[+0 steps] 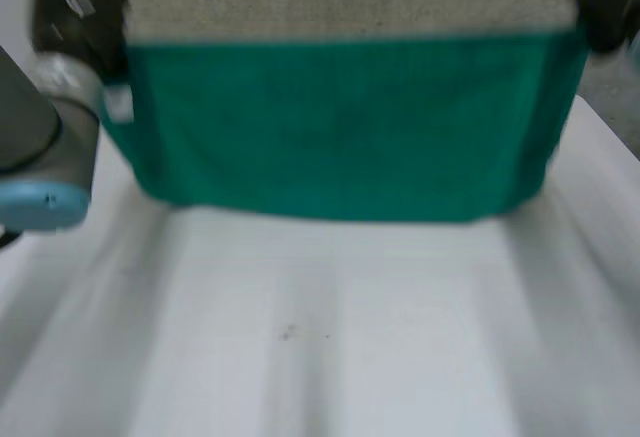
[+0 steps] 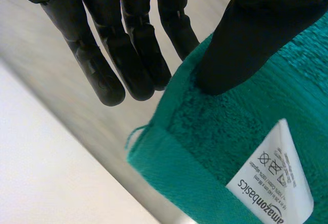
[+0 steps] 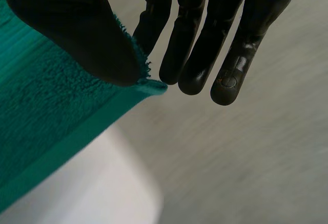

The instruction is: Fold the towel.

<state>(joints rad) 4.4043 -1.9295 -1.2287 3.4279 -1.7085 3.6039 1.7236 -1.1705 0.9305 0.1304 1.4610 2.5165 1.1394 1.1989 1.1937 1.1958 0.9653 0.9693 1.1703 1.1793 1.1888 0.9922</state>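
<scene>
Towel (image 1: 340, 127), corners in both robot hands (image 2: 266, 29) (image 3: 66, 29)

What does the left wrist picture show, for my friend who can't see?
The robot's black left hand pinches a corner of a green towel between its thumb and a finger. A white care label sits near that corner.

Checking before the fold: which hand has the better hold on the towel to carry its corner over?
Probably left. The left hand has its thumb well in from the towel corner; the right hand pinches only its corner's very tip.
</scene>
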